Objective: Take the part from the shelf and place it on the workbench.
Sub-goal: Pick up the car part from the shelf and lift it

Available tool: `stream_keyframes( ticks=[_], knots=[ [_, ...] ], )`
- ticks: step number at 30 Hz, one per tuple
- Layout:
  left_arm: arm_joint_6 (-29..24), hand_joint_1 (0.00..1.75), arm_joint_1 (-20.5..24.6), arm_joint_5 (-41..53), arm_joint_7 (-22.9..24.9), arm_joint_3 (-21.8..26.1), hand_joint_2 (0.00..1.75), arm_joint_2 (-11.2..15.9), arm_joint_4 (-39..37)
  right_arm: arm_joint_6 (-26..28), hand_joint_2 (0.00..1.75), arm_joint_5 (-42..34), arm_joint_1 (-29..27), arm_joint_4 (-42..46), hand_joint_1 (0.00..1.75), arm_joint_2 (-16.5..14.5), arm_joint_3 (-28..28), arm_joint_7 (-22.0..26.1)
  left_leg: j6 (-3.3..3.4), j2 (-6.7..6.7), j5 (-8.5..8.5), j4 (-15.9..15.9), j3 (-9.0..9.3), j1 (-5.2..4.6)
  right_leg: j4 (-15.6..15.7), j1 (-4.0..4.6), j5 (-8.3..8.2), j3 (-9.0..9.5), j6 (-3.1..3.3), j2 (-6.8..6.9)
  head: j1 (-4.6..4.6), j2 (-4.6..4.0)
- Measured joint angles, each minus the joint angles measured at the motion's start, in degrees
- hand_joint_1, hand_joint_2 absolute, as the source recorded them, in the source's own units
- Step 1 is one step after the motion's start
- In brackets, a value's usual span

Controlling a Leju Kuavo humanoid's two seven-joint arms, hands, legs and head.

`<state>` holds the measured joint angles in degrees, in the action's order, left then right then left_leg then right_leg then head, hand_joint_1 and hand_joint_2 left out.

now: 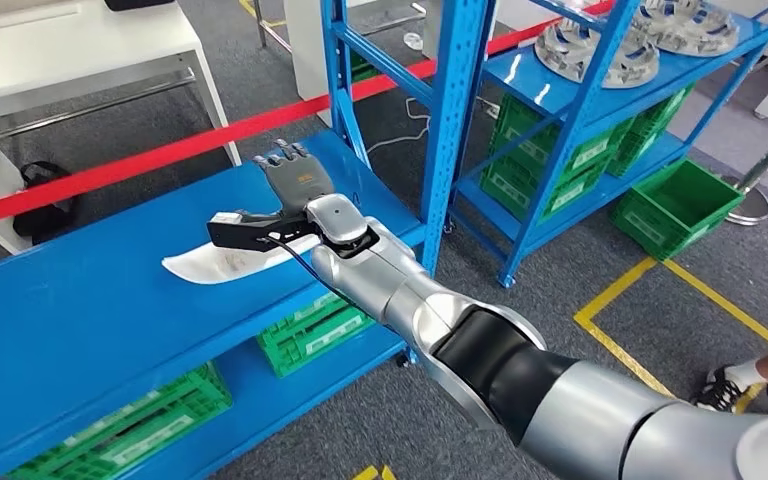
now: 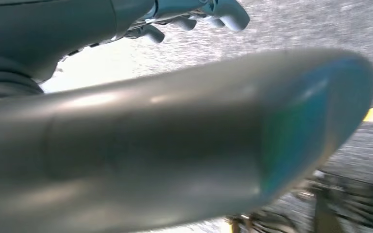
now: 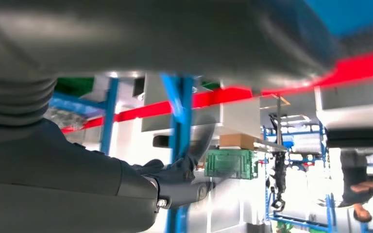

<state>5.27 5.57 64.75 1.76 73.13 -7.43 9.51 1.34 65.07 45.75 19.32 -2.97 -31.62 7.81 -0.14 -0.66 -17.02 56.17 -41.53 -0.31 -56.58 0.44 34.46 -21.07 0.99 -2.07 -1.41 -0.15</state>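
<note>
— Where is the long white curved part (image 1: 222,262)?
— Flat on the blue table (image 1: 80,330), nearer its front edge, under the right hand (image 1: 290,180).
— Gripped?
— Cannot tell; fingers extend past it. Left hand (image 2: 194,17) looks curled, empty.
— Containers?
— Green slatted crates (image 1: 312,330) beneath; contents unclear.

A blurred silver part (image 2: 175,145) beneath the left hand's (image 2: 126,19) curled fingers (image 2: 228,14).

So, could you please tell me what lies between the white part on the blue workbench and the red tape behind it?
In the head view, blue workbench top, with the right hand over it, separates the white part from the red tape.
</note>
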Motion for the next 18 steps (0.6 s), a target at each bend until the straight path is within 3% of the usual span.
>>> stream_keyframes(
  ticks=[2, 3, 4, 5, 7, 8, 9, 10, 12, 13, 14, 16, 18],
  knots=[
    [-0.2, 0.00, 0.9, 0.0, -0.4, 0.0, 0.00, -0.1, 0.1, -0.4, 1.75, -0.6, 0.9, 0.1, 0.00, 0.0, 0.0, -0.1, 0.60, 0.03, -1.73, 0.1, 1.39, 0.26, -7.2, -0.10, -2.48, -4.01, -0.65, 0.42, -0.12, 0.00],
    [-0.3, 0.00, 1.1, 0.0, -0.5, 0.0, 0.00, -0.1, 0.1, -0.5, 1.75, -0.7, 0.9, 0.1, 0.00, 0.0, 0.0, -0.2, 0.74, -0.02, -2.63, 0.0, 2.39, 0.44, -11.2, -0.18, -2.68, -6.75, -1.02, 0.74, -0.18, 0.00],
    [-0.3, 0.00, 1.2, -0.1, -0.6, 0.0, 0.00, -0.1, 0.1, -0.5, 1.75, -0.8, 0.5, 0.1, 0.00, 0.0, 0.0, -0.2, 0.79, -0.05, -3.65, -0.1, 3.48, 0.54, -14.3, -0.31, -1.43, -9.40, -1.34, 1.06, -0.28, 0.00],
    [-0.3, 0.00, 1.2, -0.1, -0.6, 0.0, 0.00, -0.1, 0.1, -0.5, 1.75, -0.8, 0.0, 0.0, 0.00, 0.0, -0.1, -0.3, 0.81, -0.14, -4.67, -0.1, 4.65, 0.63, -16.0, -0.46, 1.29, -11.63, -1.58, 1.28, -0.36, 0.00],
    [-0.3, 0.00, 1.0, -0.1, -0.6, 0.0, 0.00, -0.2, 0.1, -0.5, 1.75, -1.0, -0.9, -0.1, 0.00, 0.0, -0.1, -0.4, 0.76, -0.38, -6.72, -0.2, 7.05, 0.72, -15.8, -0.70, 7.18, -14.89, -1.83, 1.49, -0.52, 0.00],
    [-0.3, 0.00, 0.9, -0.1, -0.6, 0.0, 0.00, -0.2, 0.1, -0.5, 1.75, -1.1, -1.1, -0.2, 0.00, 0.1, -0.1, -0.4, 0.69, -0.52, -7.68, -0.2, 8.18, 0.74, -14.1, -0.76, 8.28, -15.92, -1.86, 1.58, -0.56, 0.00],
    [-0.3, 0.00, 0.8, -0.1, -0.6, 0.0, 0.00, -0.2, 0.1, -0.5, 1.75, -1.4, -1.1, -0.3, 0.00, 0.1, -0.1, -0.4, 0.56, -0.63, -8.62, -0.2, 9.27, 0.75, -11.3, -0.80, 6.78, -16.57, -1.81, 1.66, -0.59, 0.00],
    [-0.3, 0.00, 0.7, -0.1, -0.6, 0.0, 0.00, -0.2, 0.1, -0.6, 1.75, -1.6, -1.3, -0.4, 0.00, 0.2, -0.1, -0.4, 0.35, -0.74, -9.53, -0.2, 10.14, 0.75, -7.8, -0.83, 2.33, -16.99, -1.71, 1.76, -0.59, 0.00],
    [-0.3, 0.00, 0.7, -0.1, -0.6, 0.0, 0.00, -0.2, 0.1, -0.7, 0.87, -1.8, -1.6, -0.6, 0.00, 0.4, -0.1, -0.3, -0.31, -0.99, -11.26, 0.1, 11.61, 0.66, -2.4, -0.63, -7.52, -17.17, -1.07, 1.88, -0.50, 0.00],
    [-0.4, 0.00, 0.7, -0.1, -0.6, 0.0, 0.00, -0.2, 0.1, -0.7, 0.44, -1.9, -1.8, -0.7, 0.00, 0.4, -0.1, -0.3, -0.68, -1.07, -11.87, 0.2, 12.00, 0.62, -1.2, -0.48, -10.50, -17.12, -0.61, 1.90, -0.52, 0.00],
    [-0.4, 0.00, 0.8, -0.1, -0.6, 0.0, 0.00, -0.2, 0.1, -0.7, 0.00, -2.0, -1.8, -0.7, 0.00, 0.4, -0.2, -0.2, -0.95, -1.12, -12.33, 0.3, 12.30, 0.58, -1.1, -0.34, -11.18, -16.92, -0.11, 1.88, -0.55, 0.00],
    [-0.4, 0.00, 0.8, -0.1, -0.6, 0.0, 0.00, -0.2, 0.1, -0.1, 0.00, -3.0, -1.5, -0.7, 0.00, 0.2, -0.2, 0.9, -1.09, -1.03, -12.63, 0.1, 12.42, 0.59, -1.2, -0.27, -11.02, -16.61, 0.40, 1.73, -0.66, 0.00],
    [-0.5, 0.00, 0.9, -0.1, -0.7, 0.0, 0.00, -0.2, 0.1, 0.4, 0.00, -4.4, -1.4, -0.7, 0.00, -0.2, -0.2, 2.3, -1.02, -0.87, -12.54, -0.2, 12.53, 0.57, -1.2, -0.33, -10.96, -16.52, 0.46, 1.42, -0.63, 0.00]
  ],
)
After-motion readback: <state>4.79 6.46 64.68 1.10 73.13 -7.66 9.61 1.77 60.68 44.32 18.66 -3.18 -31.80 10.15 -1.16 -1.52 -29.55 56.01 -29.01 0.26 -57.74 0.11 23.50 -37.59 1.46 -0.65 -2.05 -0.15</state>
